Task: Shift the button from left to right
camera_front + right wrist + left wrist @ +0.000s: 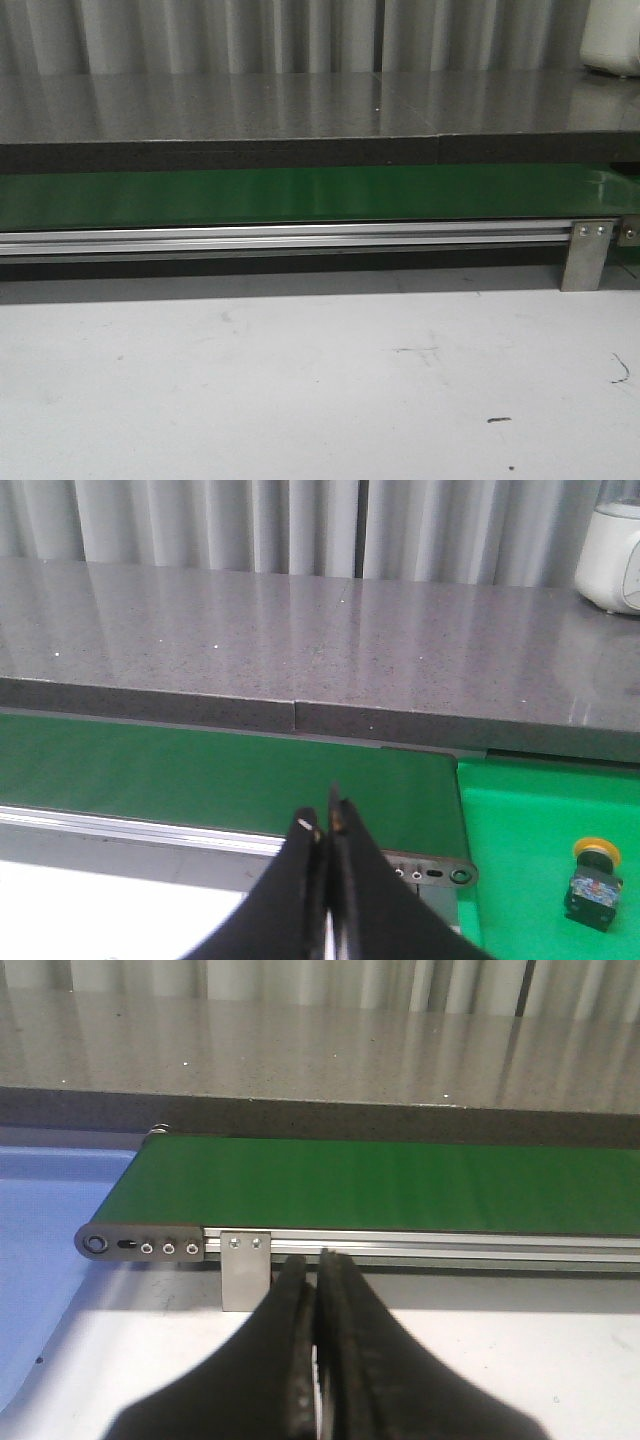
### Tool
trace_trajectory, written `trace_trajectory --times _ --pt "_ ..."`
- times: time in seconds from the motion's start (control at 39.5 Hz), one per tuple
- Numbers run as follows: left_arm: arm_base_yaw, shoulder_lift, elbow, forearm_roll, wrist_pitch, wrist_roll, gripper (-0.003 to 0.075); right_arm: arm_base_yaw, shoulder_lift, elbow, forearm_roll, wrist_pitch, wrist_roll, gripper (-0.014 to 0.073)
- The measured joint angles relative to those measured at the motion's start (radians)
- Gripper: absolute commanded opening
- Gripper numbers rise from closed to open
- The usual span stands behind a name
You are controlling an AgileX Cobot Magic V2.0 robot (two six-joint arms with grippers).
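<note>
A white worktop (300, 390) fronts a green conveyor belt (300, 195) and grey counter (300, 105) before curtains (250, 520). The button (593, 883) stands on a green mat (540, 830), well apart from the right fingers (322, 832); both pairs, including the left fingers (295, 1280), are pressed together, empty.

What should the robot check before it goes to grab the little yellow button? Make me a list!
1. Button found: ok. The button shows in the right wrist view, on the bright green mat past the end of the conveyor belt.
2. Button upright: ok; its yellow cap is on top of its black base.
3. Right end effector ready to grab: not ok. Its fingers are shut and must open first.
4. Left end effector empty: ok. It is shut with nothing between the fingers.
5. Belt clear: ok in the parts shown; nothing lies on it.
6. Space around the button: ok. Nothing touches it on the mat.
</note>
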State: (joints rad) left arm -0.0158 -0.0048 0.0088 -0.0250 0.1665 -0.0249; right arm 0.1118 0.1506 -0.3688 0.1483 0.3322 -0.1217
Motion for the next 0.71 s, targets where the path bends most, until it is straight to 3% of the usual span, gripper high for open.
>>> trace_trajectory --times 0.71 --pt "0.000 0.000 0.000 0.002 -0.003 0.000 -0.0021 0.000 0.000 0.021 0.000 -0.023 -0.002 -0.0070"
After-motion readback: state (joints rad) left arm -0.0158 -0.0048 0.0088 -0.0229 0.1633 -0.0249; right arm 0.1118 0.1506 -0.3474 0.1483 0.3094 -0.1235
